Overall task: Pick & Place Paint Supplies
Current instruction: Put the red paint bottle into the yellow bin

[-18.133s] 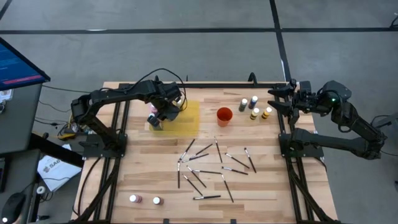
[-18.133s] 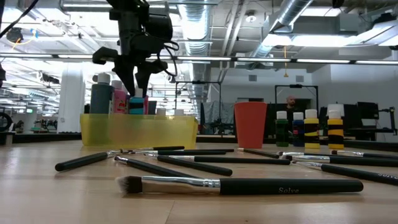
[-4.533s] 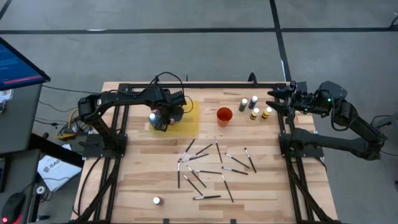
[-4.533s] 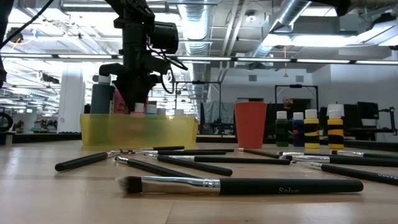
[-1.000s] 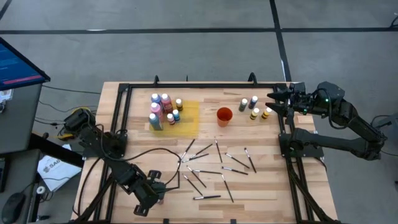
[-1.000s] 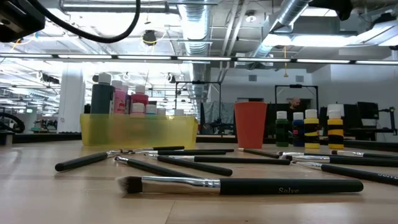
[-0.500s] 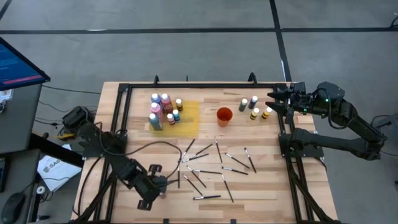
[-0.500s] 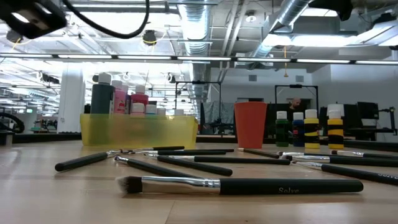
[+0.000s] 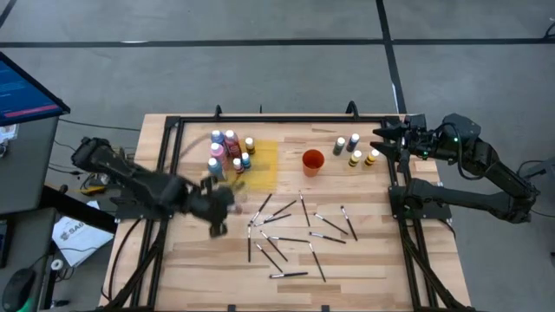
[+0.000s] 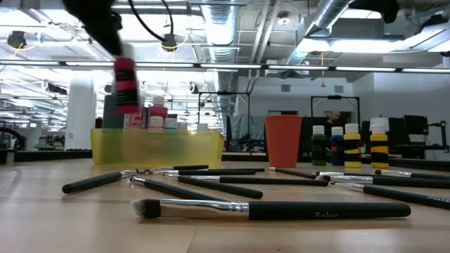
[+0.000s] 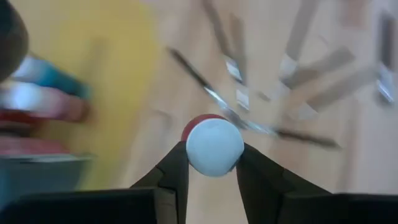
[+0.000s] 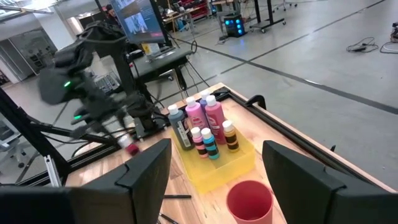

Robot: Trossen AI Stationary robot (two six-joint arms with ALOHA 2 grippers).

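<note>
Left gripper (image 11: 211, 163), jaws clamped on red bottle (image 11: 211, 144), has swung from table's near edge toward yellow tray (image 9: 263, 165); placement next. Right gripper (image 9: 382, 139) parked, jaws wide

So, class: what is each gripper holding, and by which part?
Left gripper holds a red paint bottle by its pale cap. Right gripper holds nothing.

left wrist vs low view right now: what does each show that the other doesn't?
Left wrist only: the left claw is shut on a small bottle with a pale cap, a finger pressed against each side, seen cap-on.

Low view only: the orange-red cup, a row of four bottles to its right in the picture, and the carried bottle's pink-red body in the air above the yellow tray.

Both: the carried bottle, the yellow tray with bottles standing in it, and brushes scattered on the wooden table.
</note>
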